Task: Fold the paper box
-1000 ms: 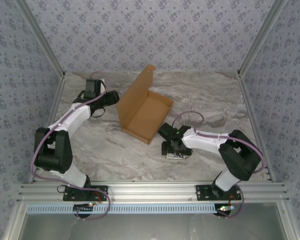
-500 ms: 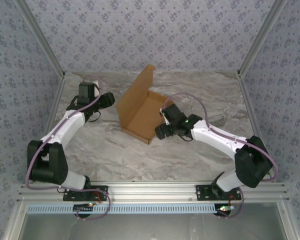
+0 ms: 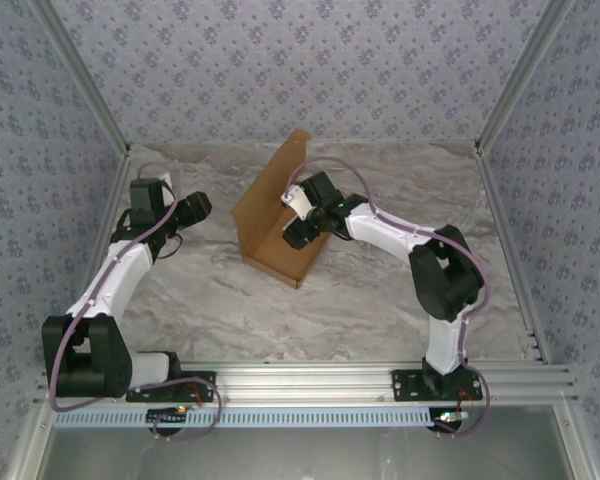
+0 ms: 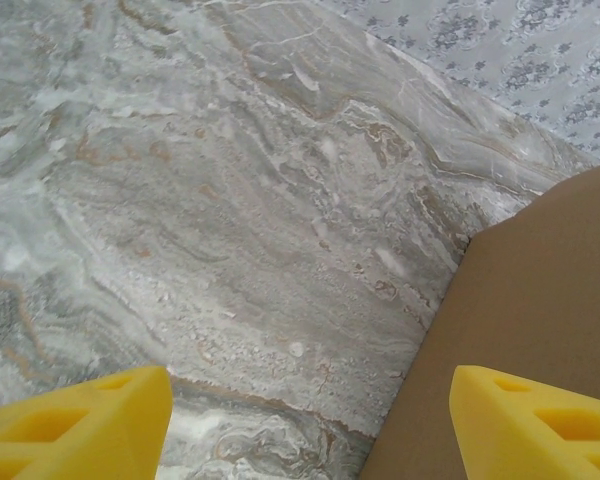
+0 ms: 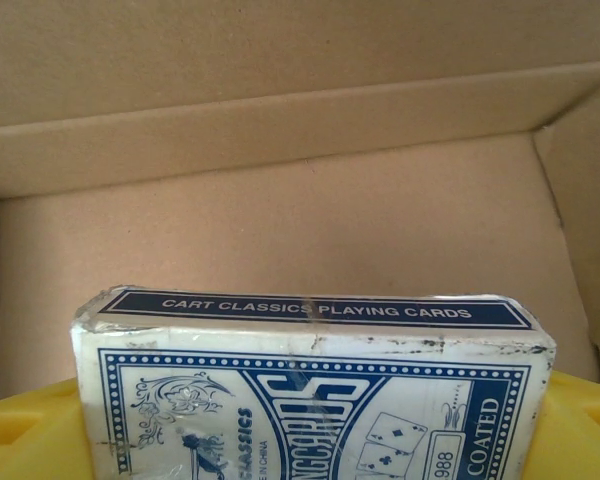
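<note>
On the worktop point(image 3: 400, 290), the paper box point(image 3: 270, 200) sits near the middle of the far edge, tray open and lid standing. My right hand point(image 5: 300, 450) has swung in from the near right side to above the tray, clenched on a pack of playing cards point(image 5: 310, 340). I reckon the pack goes in before any folding. My left hand point(image 4: 310, 430), released and empty, has backed toward the left edge.

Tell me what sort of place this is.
Probably a robot test cell rather than a home or shop: a left arm and right arm bolted to an aluminium rail, and a marble-look table walled by patterned panels, with a paper box on it.
</note>
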Controlling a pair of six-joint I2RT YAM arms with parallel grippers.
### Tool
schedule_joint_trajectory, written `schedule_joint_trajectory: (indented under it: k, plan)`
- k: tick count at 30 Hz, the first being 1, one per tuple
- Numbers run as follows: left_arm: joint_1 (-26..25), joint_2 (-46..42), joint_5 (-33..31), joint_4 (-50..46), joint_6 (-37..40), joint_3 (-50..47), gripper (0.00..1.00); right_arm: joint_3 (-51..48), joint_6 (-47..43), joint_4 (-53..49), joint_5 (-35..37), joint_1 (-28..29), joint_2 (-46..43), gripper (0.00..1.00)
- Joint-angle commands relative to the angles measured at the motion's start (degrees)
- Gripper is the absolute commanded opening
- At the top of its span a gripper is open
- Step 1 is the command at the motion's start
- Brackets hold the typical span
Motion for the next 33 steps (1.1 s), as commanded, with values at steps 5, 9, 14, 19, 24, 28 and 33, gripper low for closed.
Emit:
schedule_joint_trajectory:
  k: [5,9,14,19,24,28,33]
  plan:
    - [0.4,-4.3,-0.5,-0.7,0.2,-0.7,0.74,5.4,-4.8,-3.0,-0.4,-0.2,6.9,0.88]
    - [0.4,-5.5,0.8,-1.2,0.2,-0.6,0.74,5.6,-3.6,-2.3,0.2,-0.6,8.2,0.92]
    - [0.3,-8.0,1.3,-1.1,-0.3,-1.5,0.74,5.8,-2.4,-1.9,0.4,-0.7,8.0,0.98]
    - [0.1,-9.3,1.8,-1.6,-0.4,-2.5,0.74,5.5,-0.8,-1.7,-0.5,-0.9,7.0,0.99]
    - [-0.1,-10.8,2.0,-1.3,-1.2,-5.0,0.73,3.2,1.4,-0.3,-1.9,-1.5,2.7,0.99]
    - [-0.3,-12.0,2.1,-0.8,-2.5,-7.9,0.73,-2.2,5.2,3.6,-4.8,-4.4,-3.4,0.99]
    - [-1.5,-12.1,2.9,-0.2,-3.7,-10.7,0.73,-3.5,9.9,4.8,-3.8,-10.7,-4.2,0.98]
